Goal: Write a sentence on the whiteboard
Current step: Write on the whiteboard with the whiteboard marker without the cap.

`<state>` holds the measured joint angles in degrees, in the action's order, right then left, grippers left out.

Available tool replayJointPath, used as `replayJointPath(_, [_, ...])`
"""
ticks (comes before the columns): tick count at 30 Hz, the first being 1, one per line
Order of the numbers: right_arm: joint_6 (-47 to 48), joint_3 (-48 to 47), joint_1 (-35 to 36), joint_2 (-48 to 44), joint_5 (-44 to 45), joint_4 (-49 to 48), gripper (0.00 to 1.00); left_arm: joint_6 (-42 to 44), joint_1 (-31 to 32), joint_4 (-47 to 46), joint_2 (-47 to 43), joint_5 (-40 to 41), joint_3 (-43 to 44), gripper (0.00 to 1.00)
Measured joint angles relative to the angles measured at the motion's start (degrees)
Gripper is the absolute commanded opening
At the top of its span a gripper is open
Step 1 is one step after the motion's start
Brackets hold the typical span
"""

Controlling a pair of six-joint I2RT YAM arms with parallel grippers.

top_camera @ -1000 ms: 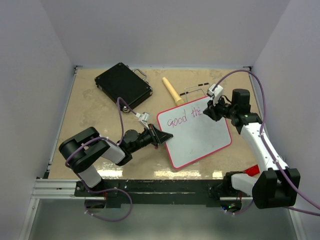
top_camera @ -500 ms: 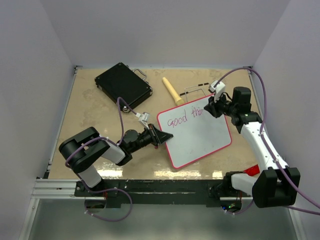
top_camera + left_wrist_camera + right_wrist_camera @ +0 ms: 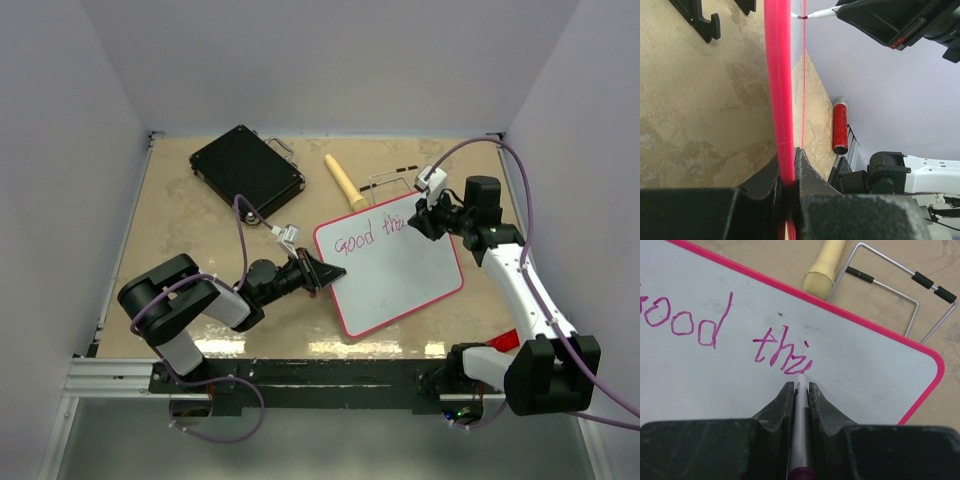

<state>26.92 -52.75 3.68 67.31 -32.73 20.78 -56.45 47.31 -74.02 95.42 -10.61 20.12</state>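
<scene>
The whiteboard (image 3: 395, 270) lies tilted at the table's middle right, white with a red-pink rim. The sentence (image 3: 366, 236) reads "Good thi" in pink-purple along its top; it also shows in the right wrist view (image 3: 730, 337). My left gripper (image 3: 325, 272) is shut on the board's left rim (image 3: 778, 100). My right gripper (image 3: 418, 220) is shut on a white marker (image 3: 800, 405) with its tip on the board just below the last stroke. The board fills most of the right wrist view (image 3: 740, 385).
A black hard case (image 3: 246, 170) lies at the back left. A tan cylinder (image 3: 343, 182) and a wire stand (image 3: 392, 183) lie behind the board. A red glitter tube (image 3: 840, 125) lies near the right arm's base.
My right gripper has shifted slightly back and forth at the board's top right corner while the last letters grew. The left arm and the board have not moved.
</scene>
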Motion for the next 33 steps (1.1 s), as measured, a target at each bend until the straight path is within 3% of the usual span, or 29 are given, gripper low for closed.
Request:
replayJointPath(11, [-0.44, 0.0, 0.0, -0.15, 0.0, 0.68, 0.0, 0.02, 0.0, 0.0, 0.0, -0.02, 0.0, 0.0])
replayJointPath(24, [-4.66, -0.66, 0.0, 0.83, 2.67, -5.18, 0.0, 0.07, 0.0, -0.04, 0.0, -0.09, 0.0, 0.0])
replayJointPath(33, [-2.21, -0.66, 0.0, 0.76, 2.8, -3.3, 0.0, 0.02, 0.0, -0.02, 0.0, -0.04, 0.0, 0.0])
